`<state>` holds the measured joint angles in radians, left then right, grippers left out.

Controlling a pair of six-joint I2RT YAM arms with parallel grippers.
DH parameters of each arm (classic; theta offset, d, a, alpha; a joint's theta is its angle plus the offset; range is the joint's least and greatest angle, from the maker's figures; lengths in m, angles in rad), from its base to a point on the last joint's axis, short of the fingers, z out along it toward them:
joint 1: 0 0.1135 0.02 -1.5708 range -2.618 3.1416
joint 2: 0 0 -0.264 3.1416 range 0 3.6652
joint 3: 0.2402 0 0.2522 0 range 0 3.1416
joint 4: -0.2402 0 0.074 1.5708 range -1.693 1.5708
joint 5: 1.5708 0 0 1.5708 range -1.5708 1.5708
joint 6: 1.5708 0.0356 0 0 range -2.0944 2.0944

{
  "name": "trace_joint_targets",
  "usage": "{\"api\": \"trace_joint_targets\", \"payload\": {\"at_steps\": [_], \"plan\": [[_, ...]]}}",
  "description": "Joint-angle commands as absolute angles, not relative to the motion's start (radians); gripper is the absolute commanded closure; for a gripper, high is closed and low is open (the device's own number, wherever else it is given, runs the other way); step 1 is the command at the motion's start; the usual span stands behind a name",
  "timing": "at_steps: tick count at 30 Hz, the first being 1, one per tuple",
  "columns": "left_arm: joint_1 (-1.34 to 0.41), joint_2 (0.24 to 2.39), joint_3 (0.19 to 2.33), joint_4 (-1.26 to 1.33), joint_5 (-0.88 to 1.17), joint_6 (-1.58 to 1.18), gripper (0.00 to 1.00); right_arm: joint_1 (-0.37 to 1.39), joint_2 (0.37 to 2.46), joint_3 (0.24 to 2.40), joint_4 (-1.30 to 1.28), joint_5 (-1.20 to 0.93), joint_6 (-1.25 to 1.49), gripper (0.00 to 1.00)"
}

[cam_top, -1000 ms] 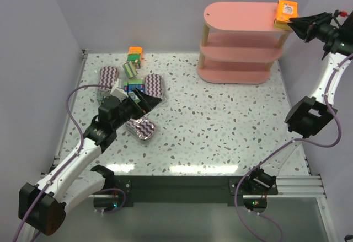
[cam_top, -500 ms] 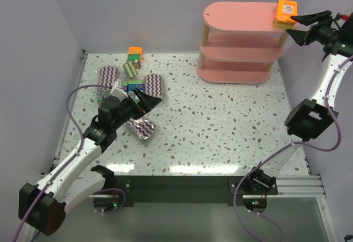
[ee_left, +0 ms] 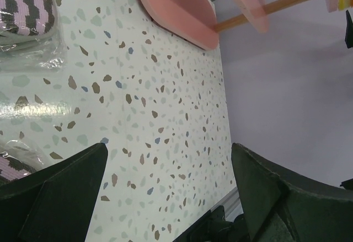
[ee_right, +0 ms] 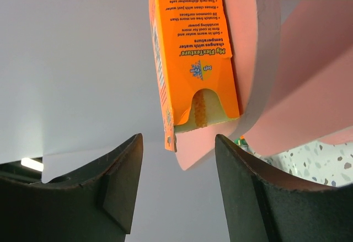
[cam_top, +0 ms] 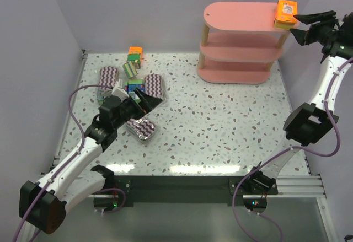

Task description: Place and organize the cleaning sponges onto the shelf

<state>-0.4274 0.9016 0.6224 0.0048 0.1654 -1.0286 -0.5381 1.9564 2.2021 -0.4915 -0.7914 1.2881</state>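
From above: the orange rectangular cardboard sponge pack (cam_top: 286, 11) sits at the right end of the pink three-tier shelf (cam_top: 237, 16), top board. The right gripper (cam_top: 297, 25) is just beside it, jaws apart and empty. Over the scattered packs (cam_top: 132, 82) hovers the left gripper (cam_top: 148, 98).

Left wrist: fingers spread wide, nothing held, and an oval purple-white zigzag pack (ee_left: 22, 5) lies nearby.

Right wrist: the orange pack is clear of both fingers.

this looks like a robotics lab test cell, not a home or shop: a speckled terrazzo-look tabletop (cam_top: 220, 126) is boxed in by bare lilac walls (cam_top: 33, 43) at the left, back and right. along the bottom of the top view, two white-and-black arms (cam_top: 77, 162) are bolted to a metal rail (cam_top: 298, 184), with purple cables (cam_top: 70, 101) looping loose. the only furnishing is a small pink shelf (cam_top: 242, 16) at the upper right.
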Motion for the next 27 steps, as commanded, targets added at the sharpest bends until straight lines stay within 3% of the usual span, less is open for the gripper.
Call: {"api": "trace_joint_targets", "payload": {"at_steps": [1, 14, 27], "plan": [[-0.422, 0.908, 0.62, 0.054, 0.186, -1.022, 0.0, -0.526, 1.89, 2.175, -0.445, -0.7, 1.287, 0.41], [-0.422, 0.904, 0.623, 0.044, 0.184, -1.011, 0.0, -0.462, 1.764, 2.002, -0.298, -0.428, 1.325, 0.41], [-0.422, 0.928, 0.63, 0.049, 0.19, -1.003, 0.0, -0.451, 1.821, 2.054, -0.298, -0.388, 1.342, 0.41]]}}
